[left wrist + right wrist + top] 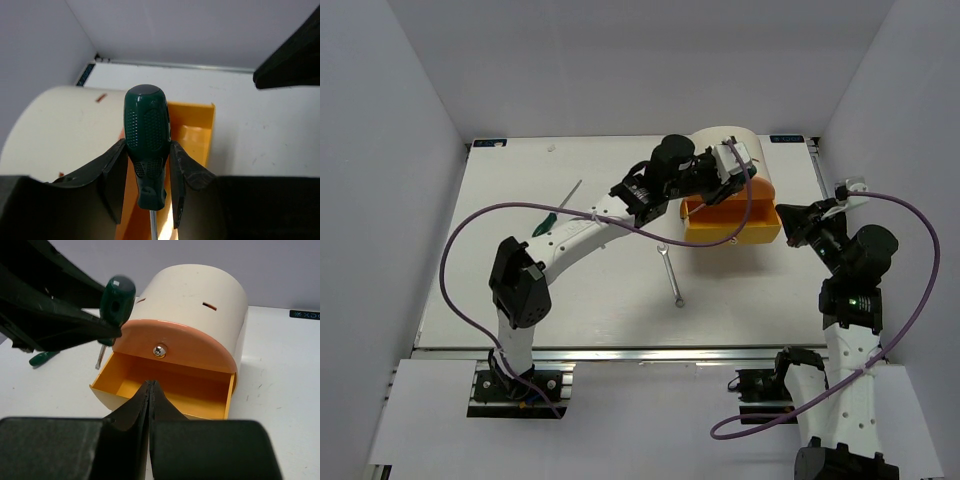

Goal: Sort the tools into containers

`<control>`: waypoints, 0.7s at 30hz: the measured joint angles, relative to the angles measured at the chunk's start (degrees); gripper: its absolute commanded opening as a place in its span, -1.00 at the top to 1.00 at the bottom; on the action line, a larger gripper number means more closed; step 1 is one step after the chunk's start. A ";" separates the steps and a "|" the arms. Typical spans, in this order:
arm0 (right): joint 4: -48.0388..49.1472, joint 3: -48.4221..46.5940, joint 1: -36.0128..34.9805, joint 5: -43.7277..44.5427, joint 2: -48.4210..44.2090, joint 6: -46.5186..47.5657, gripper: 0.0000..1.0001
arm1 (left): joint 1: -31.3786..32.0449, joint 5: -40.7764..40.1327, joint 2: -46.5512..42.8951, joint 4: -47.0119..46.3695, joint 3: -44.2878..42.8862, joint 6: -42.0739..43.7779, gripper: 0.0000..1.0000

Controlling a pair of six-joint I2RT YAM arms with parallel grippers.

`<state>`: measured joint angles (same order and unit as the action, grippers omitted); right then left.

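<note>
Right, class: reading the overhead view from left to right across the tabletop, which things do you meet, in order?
Loose screwdriver → wrench → open orange drawer → right gripper.

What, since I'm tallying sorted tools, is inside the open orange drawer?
The drawer's visible floor is bare, no tools. The shut right gripper hides its near middle. The left gripper holds a screwdriver above it.

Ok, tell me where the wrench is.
Top view: the wrench lies on the table near its centre, just in front and left of the open orange drawer.
</note>
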<state>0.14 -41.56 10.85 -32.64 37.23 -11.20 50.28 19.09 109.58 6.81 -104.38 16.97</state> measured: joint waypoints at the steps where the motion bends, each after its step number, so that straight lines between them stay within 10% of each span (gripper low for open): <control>1: -0.07 0.00 0.02 0.09 -0.17 -0.17 1.00 | 0.11 0.04 0.44 -0.90 -0.57 0.70 1.00; 19: -0.28 0.11 1.44 2.54 -0.61 -0.37 1.00 | 2.40 2.84 6.49 -6.80 -2.69 2.99 1.00; 21: -0.28 0.13 1.46 2.56 -0.66 -0.37 1.00 | 2.47 2.80 6.27 -6.75 -0.55 3.06 0.63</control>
<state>-0.14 -41.43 12.32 -30.09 36.58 -11.57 52.75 21.89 115.85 0.05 -104.92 20.03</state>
